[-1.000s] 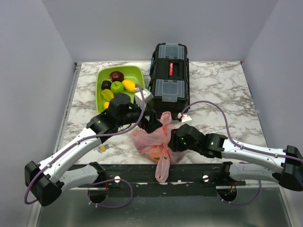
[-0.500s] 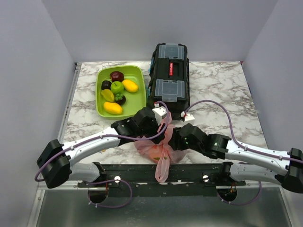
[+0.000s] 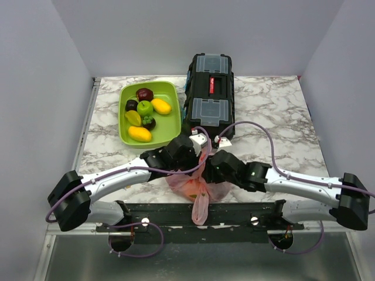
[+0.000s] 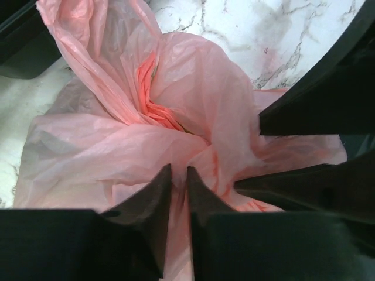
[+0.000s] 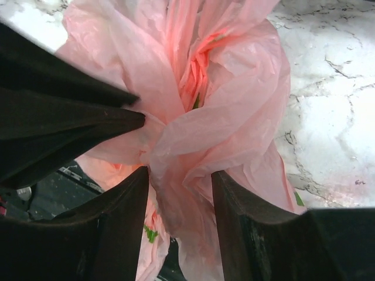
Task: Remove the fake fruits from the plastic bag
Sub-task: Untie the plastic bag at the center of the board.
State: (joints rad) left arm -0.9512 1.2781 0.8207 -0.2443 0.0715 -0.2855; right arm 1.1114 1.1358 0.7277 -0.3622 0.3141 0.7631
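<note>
Thin pink plastic bag (image 4: 117, 146) looks limp and slippery; your left tool (image 4: 179, 171) pinches its bunched top, your right tool is still open around it.

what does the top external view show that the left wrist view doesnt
Only the top external view: the lime-green tray holding loose fruits, and the whole black toolbox beside it. Only the left wrist view: the left gripper up close, its jaws pinched on a fold of pink film, with the right gripper still open alongside. Both: the plastic bag on the marble table.
</note>
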